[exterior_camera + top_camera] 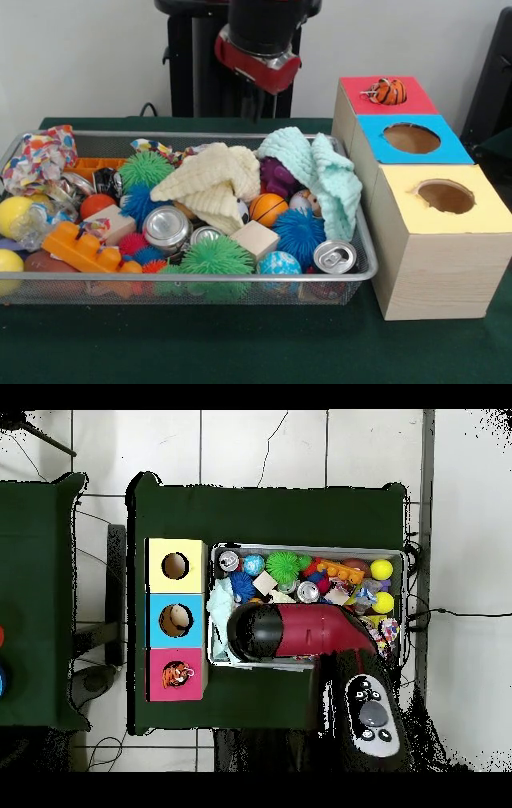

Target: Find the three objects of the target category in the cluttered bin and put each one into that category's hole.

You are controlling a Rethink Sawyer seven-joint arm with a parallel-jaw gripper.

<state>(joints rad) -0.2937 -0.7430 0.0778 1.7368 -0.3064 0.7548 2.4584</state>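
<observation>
Sitting in the red-surround hole [387, 92] is the orange tiger-striped plush [389, 91], at two o'clock from the wire mesh bin [240, 276] on the green table [240, 344]. Blue [411, 138] and yellow [445, 196] openings follow nearer. The end effector [258, 60] hangs above the bin's far rim; whether its fingers are apart cannot be told.

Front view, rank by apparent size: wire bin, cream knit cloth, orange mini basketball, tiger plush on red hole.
1. Wire bin
2. Cream knit cloth
3. Orange mini basketball and tiger plush: look alike; plush sits farther back, so unranked.
</observation>
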